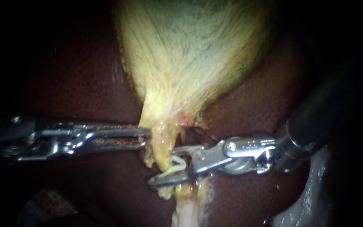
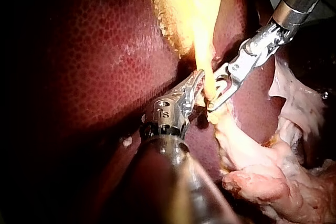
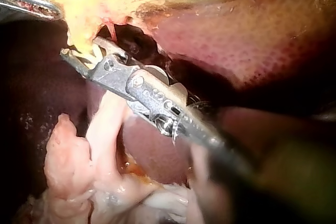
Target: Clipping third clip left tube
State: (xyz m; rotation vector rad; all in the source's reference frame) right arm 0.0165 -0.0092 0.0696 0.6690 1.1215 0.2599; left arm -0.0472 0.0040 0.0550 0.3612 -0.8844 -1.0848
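- The gallbladder (image 1: 190,50) hangs from 12 o'clock over the dark liver (image 1: 72,80) and narrows to a tube (image 1: 161,145) just below centre.
- The left instrument (image 1: 144,138) comes in from 9 o'clock. Its 2 jaws lie almost together, pinching the gallbladder's narrow end.
- The right instrument (image 1: 164,166) comes in from 3 o'clock. Its 2 jaws stand partly apart and hold a white clip (image 1: 178,164) between them.
- The clip sits against the tube, toward 6 o'clock from the left instrument's tips. I cannot tell whether it fully surrounds the tube.

No readable labels, brands, signs; only tiny stamped marks on both instruments (image 2: 198,80).
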